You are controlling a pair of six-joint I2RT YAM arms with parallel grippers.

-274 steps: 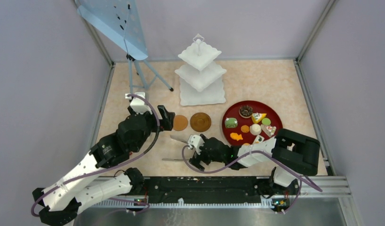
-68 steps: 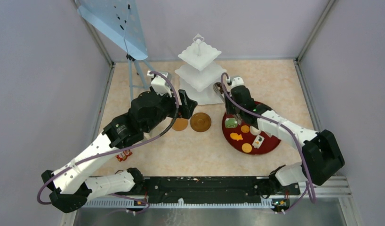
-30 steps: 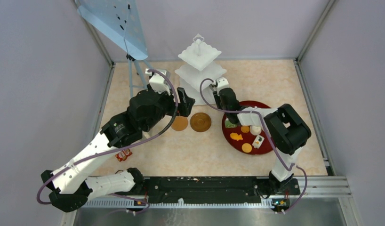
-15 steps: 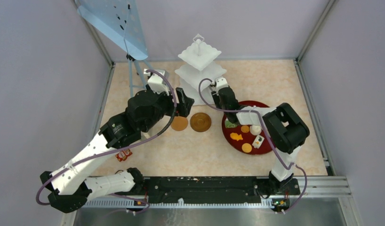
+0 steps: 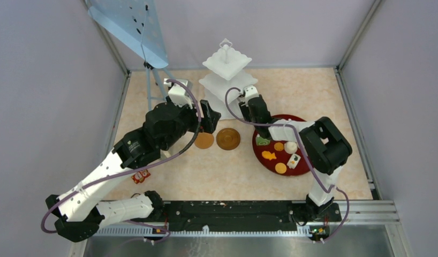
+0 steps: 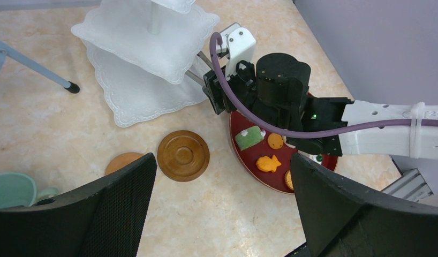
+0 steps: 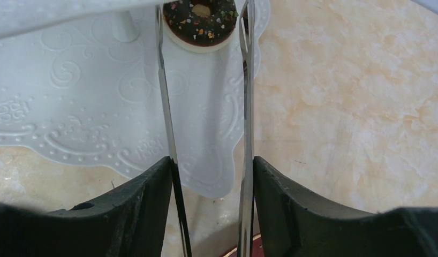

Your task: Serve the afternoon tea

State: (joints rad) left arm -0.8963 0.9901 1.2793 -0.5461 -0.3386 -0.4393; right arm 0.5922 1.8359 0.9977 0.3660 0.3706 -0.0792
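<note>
Chocolate donut with sprinkles (image 7: 202, 21) sits on the bottom tier of the white three-tier stand (image 7: 72, 107), near its scalloped edge, straight ahead of the right gripper (image 7: 211, 171). That gripper clamps long metal tongs (image 7: 164, 107). The tong tips flank the donut; contact unclear. Left gripper (image 6: 222, 160) is spread wide and holds nothing, above the worktop (image 6: 56, 134).

You're looking down into a booth with plain pale lilac walls (image 5: 45, 134) on three sides and metal posts (image 5: 111, 45) in the back corners. The tabletop (image 5: 313, 91) is beige, marbled and evenly lit. At upper left of the top view a blue perforated panel (image 5: 132, 27) tilts on a tripod (image 5: 149, 88). Along the bottom edge run a black rail (image 5: 233, 211) and a steel sheet (image 5: 233, 246).
</note>
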